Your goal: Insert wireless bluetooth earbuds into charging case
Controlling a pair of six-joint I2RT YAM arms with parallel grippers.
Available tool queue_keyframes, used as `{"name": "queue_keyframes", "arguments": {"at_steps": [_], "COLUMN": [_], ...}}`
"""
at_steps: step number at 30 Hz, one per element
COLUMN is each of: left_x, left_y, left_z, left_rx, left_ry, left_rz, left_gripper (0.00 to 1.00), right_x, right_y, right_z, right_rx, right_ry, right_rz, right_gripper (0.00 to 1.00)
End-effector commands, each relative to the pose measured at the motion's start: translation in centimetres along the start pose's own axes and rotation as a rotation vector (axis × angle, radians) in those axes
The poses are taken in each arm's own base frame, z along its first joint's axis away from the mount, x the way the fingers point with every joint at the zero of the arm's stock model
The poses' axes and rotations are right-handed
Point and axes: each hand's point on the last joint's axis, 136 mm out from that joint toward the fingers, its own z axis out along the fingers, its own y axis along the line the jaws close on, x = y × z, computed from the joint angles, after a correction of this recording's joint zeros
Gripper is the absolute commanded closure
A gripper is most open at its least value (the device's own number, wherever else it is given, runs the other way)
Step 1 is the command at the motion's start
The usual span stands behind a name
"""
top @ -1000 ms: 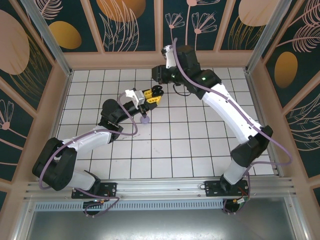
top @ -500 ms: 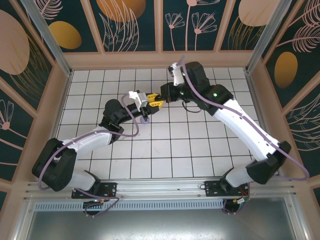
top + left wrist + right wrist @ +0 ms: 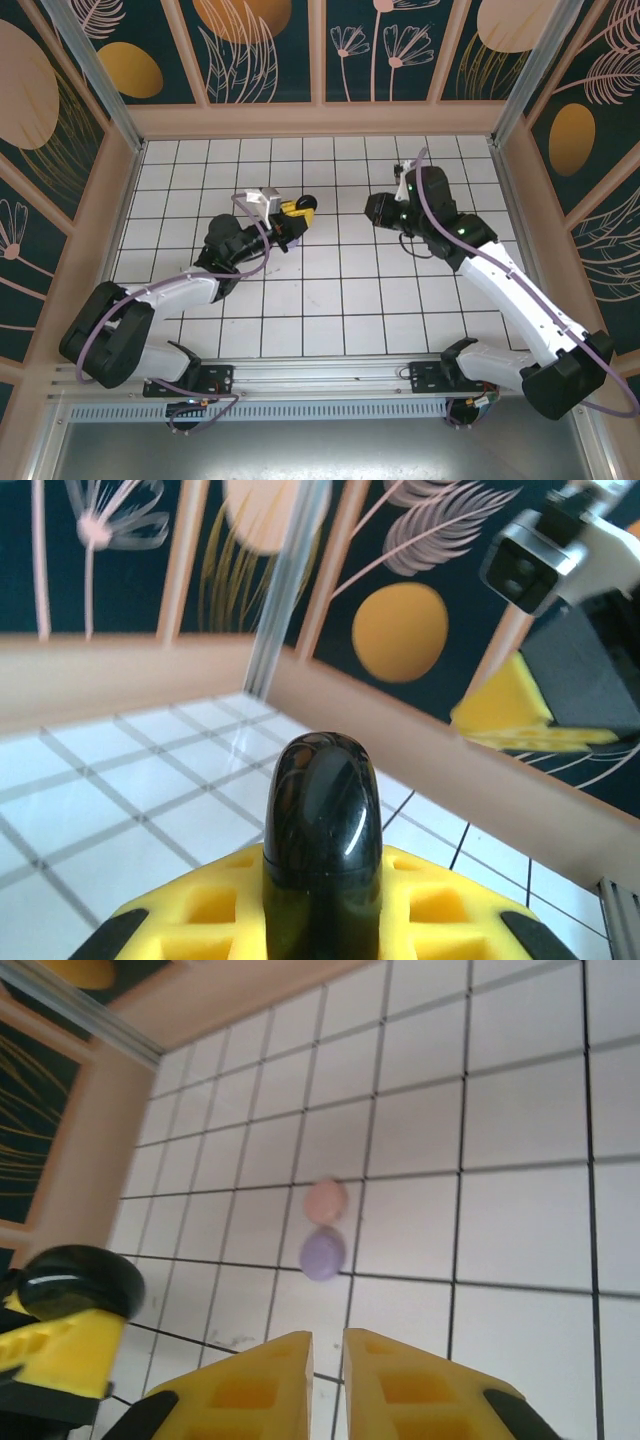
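Grips a glossy black charging case (image 3: pixel 322 820) in the left gripper (image 3: pixel 296 209), jaws closed hard against its flat sides, the case on edge and poking up past the yellow fingers (image 3: pixel 190 920). Holds it above the white-tiled table (image 3: pixel 340 300), left of middle and toward the back wall. Faces the right gripper (image 3: pixel 327 1345) across open tiles, well apart from the case and about level with it in the overhead view. Shows there two yellow fingertips set almost together, only a thin slit between, with nothing seen in it. Looks down past those tips onto a pink case (image 3: pixel 325 1200) and a lilac case (image 3: pixel 322 1252), both small round discs lying flat on the tiles, touching or very nearly so, pink farther from the camera and lilac nearer. Catches the left gripper and its black case at the lower left of the right wrist view, well clear of the two discs.
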Motion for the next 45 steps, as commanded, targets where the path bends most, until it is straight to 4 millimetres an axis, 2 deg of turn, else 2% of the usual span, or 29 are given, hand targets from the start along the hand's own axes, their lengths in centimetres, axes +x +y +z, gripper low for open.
{"name": "queue_keyframes", "arguments": {"at_steps": [1, 5, 9, 16, 22, 29, 36, 38, 40, 42, 43, 44, 45], "left_x": [3.1, 8.7, 12.5, 16.9, 19.2, 19.9, 19.3, 18.8, 17.9, 16.7, 15.8, 14.8, 13.9], "left_y": [2.4, 4.2, 5.3, 6.9, 8.6, 10.3, 11.7, 11.9, 12.0, 12.3, 12.4, 12.6, 12.7], "left_z": [-0.7, -1.8, -3.5, -5.4, -5.9, -5.6, -7.0, -7.5, -8.0, -8.6, -8.9, -9.3, -9.6], "left_rx": [-0.138, -0.231, -0.305, -0.420, -0.513, -0.588, -0.678, -0.699, -0.720, -0.748, -0.763, -0.777, -0.790], "left_ry": [0.104, 0.246, 0.302, 0.395, 0.458, 0.497, 0.529, 0.537, 0.543, 0.536, 0.526, 0.515, 0.502], "left_rz": [-0.232, -0.410, -0.523, -0.603, -0.612, -0.580, -0.559, -0.547, -0.527, -0.507, -0.494, -0.482, -0.469], "left_gripper": [1.00, 1.00, 1.00, 1.00, 0.97, 0.82, 0.51, 0.38, 0.32, 0.18, 0.16, 0.04, 0.01], "right_x": [0.1, 0.8, 0.6, 0.5, 0.4, 0.2, -0.3, -0.8, -1.2, -2.1, -2.6, -2.9, -3.3], "right_y": [-0.4, -1.0, -1.3, -1.7, -1.7, -1.5, -1.0, -0.6, -0.3, -1.0, -1.2, -1.4, -1.7], "right_z": [0.0, 0.6, 0.8, 1.2, 1.3, 1.1, 0.1, -0.5, -1.0, -1.7, -2.0, -2.4, -2.8], "right_rx": [-0.013, -0.001, 0.014, 0.037, 0.041, 0.042, 0.036, 0.029, 0.027, 0.053, 0.065, 0.077, 0.087], "right_ry": [-0.041, -0.030, -0.034, -0.034, -0.036, -0.037, -0.051, -0.062, -0.075, -0.098, -0.110, -0.121, -0.135], "right_rz": [0.040, 0.046, 0.039, 0.025, 0.017, 0.011, -0.001, -0.008, -0.018, -0.013, -0.015, -0.018, -0.021], "right_gripper": [0.82, 0.79, 0.77, 0.72, 0.70, 0.66, 0.56, 0.53, 0.48, 0.39, 0.33, 0.27, 0.22]}}
